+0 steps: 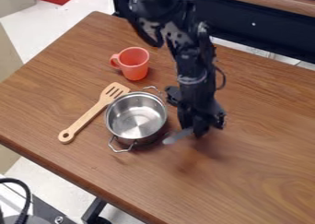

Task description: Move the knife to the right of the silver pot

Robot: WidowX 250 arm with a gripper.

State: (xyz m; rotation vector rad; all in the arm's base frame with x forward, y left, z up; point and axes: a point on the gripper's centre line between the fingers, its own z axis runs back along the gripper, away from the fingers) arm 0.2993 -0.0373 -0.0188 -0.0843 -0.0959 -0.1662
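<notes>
Held in the gripper [201, 128]: one knife [177, 137], blade-first toward the silver pot [137, 117], just beside the gripper. Probably light, stiff, slick along the blade; best gripped mid-handle, clear of the edge.

The robot arm [195, 73] is black, built of chunky, rounded sections. Its bulkiest part shows by the tabletop's [265, 177] far edge, where small pale spots dot the dark casing; whether they are screws is too blurred to tell. A slimmer segment below carries light, ring-like marks, and a thin dark cable [222, 76] bows out beside it. The black gripper [195, 132] has a broad, angular body with pale flecks.
</notes>
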